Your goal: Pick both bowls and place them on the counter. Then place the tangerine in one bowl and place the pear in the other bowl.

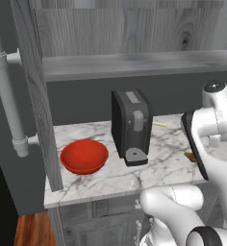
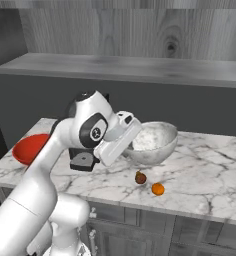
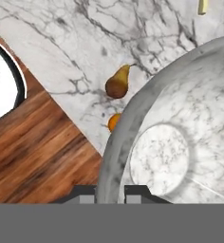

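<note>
Arm bent low, fingers apparently pinching marbled bowl rim

Glossy white tubular arm is showing rounded, bulging link shells with smooth moulded seams. Dark grey bands are sitting at the joints; one round black joint cap with a small white mark is facing the right base camera. A flat black panel is running along the forearm. A grey domed cap is topping the wrist.
</note>
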{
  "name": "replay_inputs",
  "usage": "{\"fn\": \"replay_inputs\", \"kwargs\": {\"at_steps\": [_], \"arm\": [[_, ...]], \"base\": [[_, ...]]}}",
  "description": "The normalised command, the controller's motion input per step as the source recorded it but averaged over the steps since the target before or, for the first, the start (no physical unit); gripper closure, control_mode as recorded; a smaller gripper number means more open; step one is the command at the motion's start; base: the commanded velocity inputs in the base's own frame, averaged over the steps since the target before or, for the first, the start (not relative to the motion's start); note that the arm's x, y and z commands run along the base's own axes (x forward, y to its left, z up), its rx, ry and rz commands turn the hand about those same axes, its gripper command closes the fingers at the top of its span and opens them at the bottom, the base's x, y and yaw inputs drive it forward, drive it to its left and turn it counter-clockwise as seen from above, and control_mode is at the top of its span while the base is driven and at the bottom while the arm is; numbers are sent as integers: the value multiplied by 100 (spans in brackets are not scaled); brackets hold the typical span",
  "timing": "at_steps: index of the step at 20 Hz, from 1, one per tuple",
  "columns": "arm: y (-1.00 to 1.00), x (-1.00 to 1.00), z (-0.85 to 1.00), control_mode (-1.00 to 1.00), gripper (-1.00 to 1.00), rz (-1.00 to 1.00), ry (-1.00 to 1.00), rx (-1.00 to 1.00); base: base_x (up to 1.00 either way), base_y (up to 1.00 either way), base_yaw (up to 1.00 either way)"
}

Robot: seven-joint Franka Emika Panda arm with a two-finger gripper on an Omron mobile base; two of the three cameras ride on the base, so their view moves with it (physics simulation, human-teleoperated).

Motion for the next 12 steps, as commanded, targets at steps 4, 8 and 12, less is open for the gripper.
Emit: {"fn": "replay_inputs", "kwargs": {"at_steps": [4,8,12], "arm": [[9,55,-29,-100,100,4,16,5],[0,62,-16,-100,100,5,11,8],[-1,52,-25,-100,100,6,8,8]], "base": [[0,0,0],[0,0,0],[0,0,0]]}}
